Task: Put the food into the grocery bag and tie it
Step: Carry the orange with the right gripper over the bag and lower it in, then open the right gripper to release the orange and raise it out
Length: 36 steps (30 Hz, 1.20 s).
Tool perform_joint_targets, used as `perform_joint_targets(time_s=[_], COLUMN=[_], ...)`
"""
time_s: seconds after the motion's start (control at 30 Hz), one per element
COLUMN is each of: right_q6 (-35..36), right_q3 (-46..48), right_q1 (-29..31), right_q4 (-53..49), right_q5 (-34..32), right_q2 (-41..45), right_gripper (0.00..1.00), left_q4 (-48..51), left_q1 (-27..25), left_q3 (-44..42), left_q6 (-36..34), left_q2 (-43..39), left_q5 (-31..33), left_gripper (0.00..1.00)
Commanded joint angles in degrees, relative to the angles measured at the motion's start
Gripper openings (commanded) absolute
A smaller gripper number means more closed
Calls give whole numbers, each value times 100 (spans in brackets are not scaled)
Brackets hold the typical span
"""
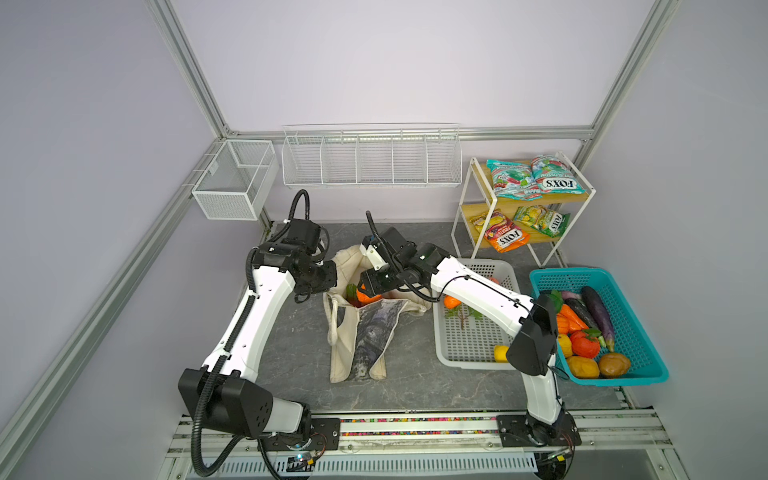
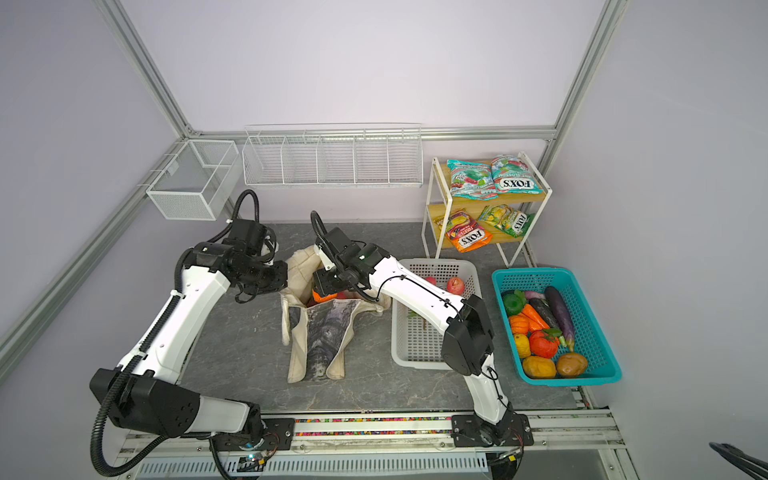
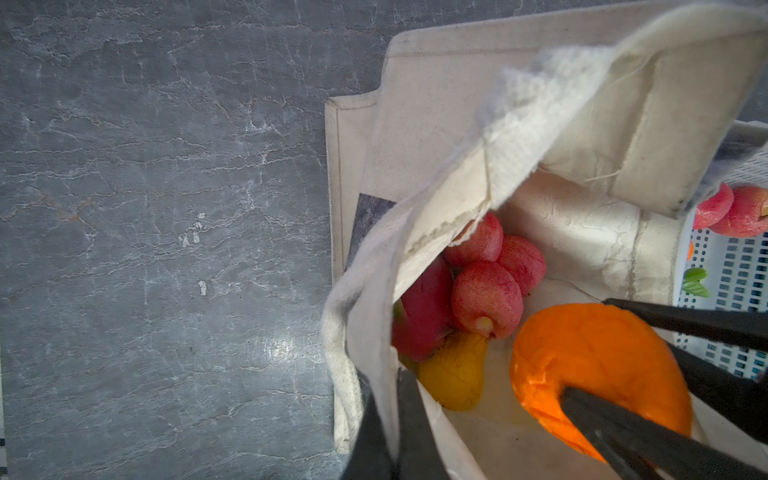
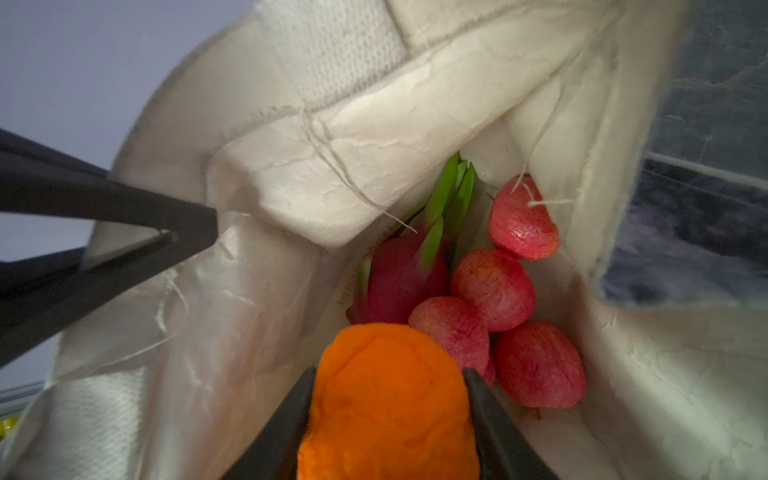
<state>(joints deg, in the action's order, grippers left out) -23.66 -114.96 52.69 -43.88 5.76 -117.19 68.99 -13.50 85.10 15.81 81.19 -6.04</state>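
Left jaws: pinched tight on the grocery bag (image 1: pixel 374 328) rim, holding its mouth open.
Right jaws: partly spread, clamping the orange fruit (image 4: pixel 386 407).
Fruit position: inside the bag mouth, directly above the apples (image 4: pixel 492 289).

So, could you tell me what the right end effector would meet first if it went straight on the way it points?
Most likely the red apples: the right end effector, gripping the orange fruit, points down into the bag, and they lie just past the fruit. Depth is unclear.
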Motion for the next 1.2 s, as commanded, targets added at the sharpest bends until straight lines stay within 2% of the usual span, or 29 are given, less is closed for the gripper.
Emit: perform_joint_targets(time_s=[0.0, 0.73, 1.17], right_q6=[351, 380, 248], right_q3=[61, 896, 983], right_q1=[-12, 3, 6], right_q4=[45, 351, 519], right_q5=[-107, 300, 452], right_q2=[-190, -747, -1106], right_gripper=[35, 37, 46], left_q4=[-19, 53, 27], left_q1=[23, 23, 23], left_q3=[146, 189, 107], left_q6=[-15, -25, 1], left_q2=[-33, 1, -56], left_q5=[-2, 4, 24], left_gripper=[0, 0, 0])
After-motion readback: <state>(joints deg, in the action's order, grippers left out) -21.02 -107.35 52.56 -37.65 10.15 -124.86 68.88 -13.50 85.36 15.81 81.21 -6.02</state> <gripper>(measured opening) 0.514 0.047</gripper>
